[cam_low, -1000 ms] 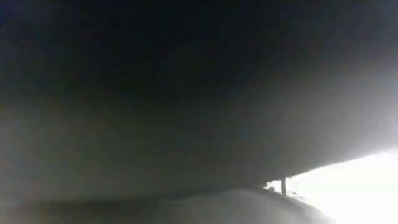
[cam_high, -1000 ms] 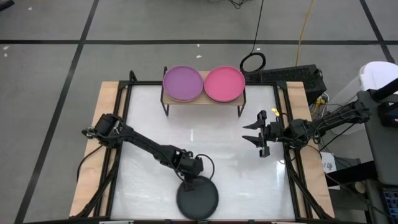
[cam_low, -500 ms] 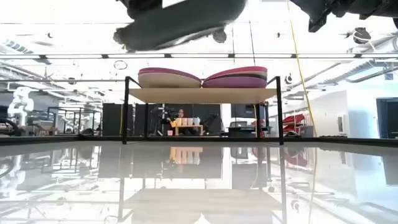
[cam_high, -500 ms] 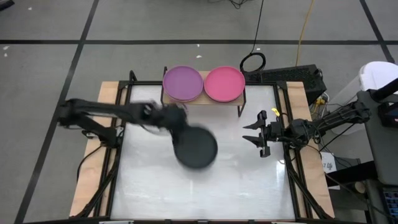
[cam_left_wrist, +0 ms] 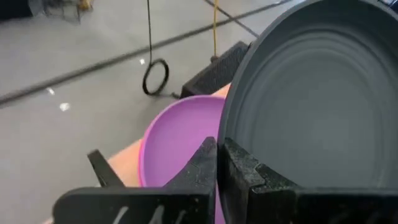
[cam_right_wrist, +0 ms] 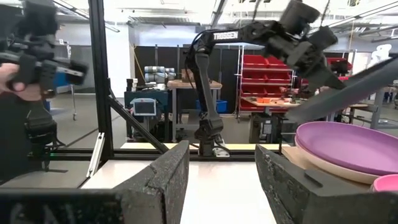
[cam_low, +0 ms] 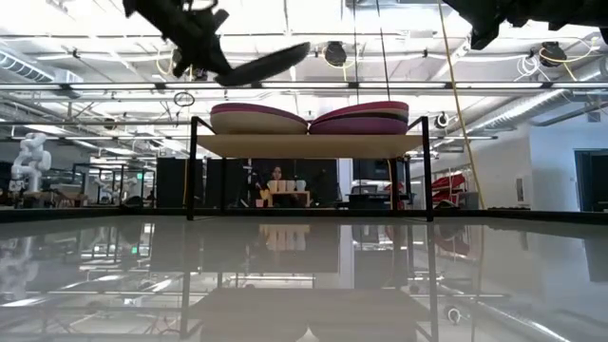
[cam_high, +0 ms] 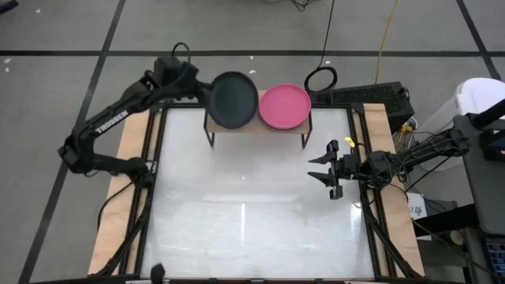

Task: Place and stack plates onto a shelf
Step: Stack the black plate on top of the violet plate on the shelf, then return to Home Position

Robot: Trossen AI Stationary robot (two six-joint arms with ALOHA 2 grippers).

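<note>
Light-wood shelf (cam_high: 256, 128) at the table's far edge, carrying a purple-topped stack (cam_low: 258, 119) and a pink-topped stack (cam_high: 284, 106). Black plate (cam_high: 233, 99) hovering tilted directly above the purple stack, not yet touching. Left gripper (cam_left_wrist: 219, 163) clamped on that plate's rim, outboard of the shelf's left end. Right gripper (cam_high: 327, 170) waiting well apart near the table's right edge, fingers spread, holding nothing.
</note>
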